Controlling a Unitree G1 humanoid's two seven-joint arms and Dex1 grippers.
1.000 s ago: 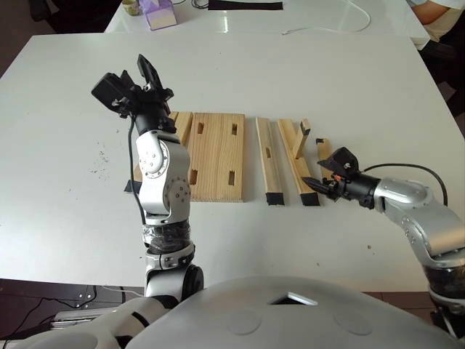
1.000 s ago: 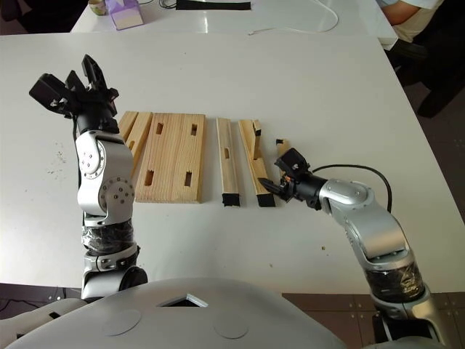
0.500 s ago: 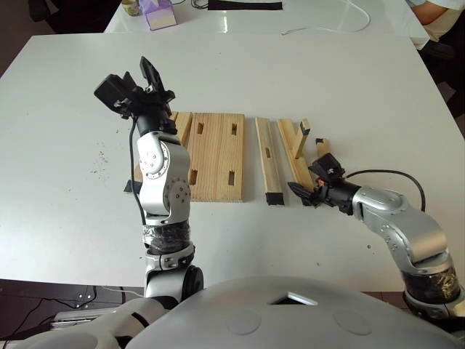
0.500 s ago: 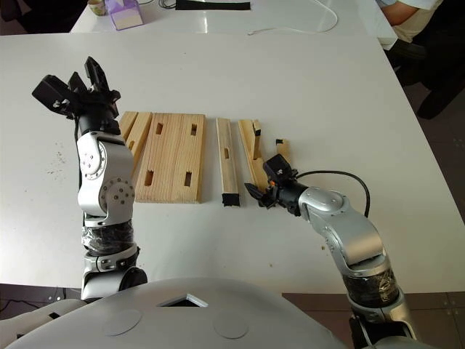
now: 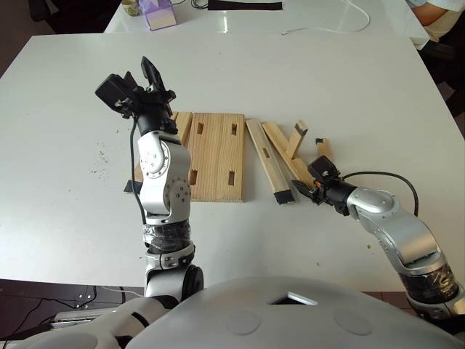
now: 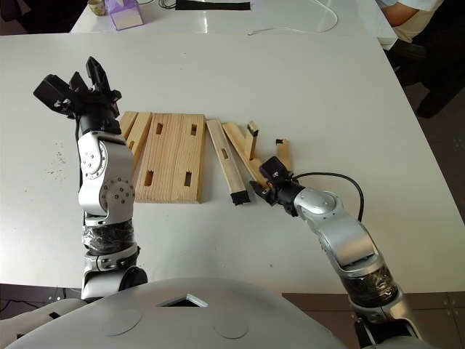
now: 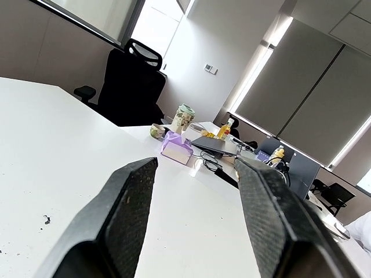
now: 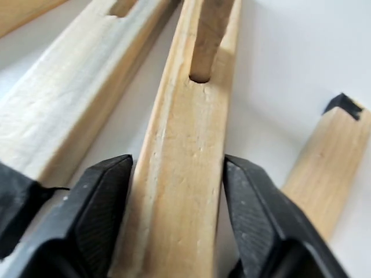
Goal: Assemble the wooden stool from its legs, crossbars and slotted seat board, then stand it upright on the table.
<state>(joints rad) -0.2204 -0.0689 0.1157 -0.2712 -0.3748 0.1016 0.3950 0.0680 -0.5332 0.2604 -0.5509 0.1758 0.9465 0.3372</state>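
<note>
The slotted seat board (image 5: 218,155) lies flat mid-table. Right of it two wooden legs lie slanted: one (image 5: 264,161) with a black foot, and another (image 5: 282,151) with a short crossbar (image 5: 296,138) stuck into it. A small wooden piece (image 5: 323,147) lies further right. My right gripper (image 5: 306,191) sits low at the second leg's near end; in the right wrist view its fingers (image 8: 101,214) press both sides of that leg (image 8: 179,168). More wooden pieces (image 5: 182,123) lie left of the board, partly behind my left arm. My left gripper (image 5: 138,76) is raised, open and empty.
A purple tissue box (image 5: 158,12), a white cable (image 5: 327,29) and a dark flat item (image 5: 243,5) lie on the table behind. Small specks (image 5: 102,156) dot the white table (image 5: 65,109) at the left. Bare table surface lies all around the parts.
My right gripper slid left onto the near end of a leg. Both legs swung, their far ends now leaning left toward the board. The left arm stayed put.
</note>
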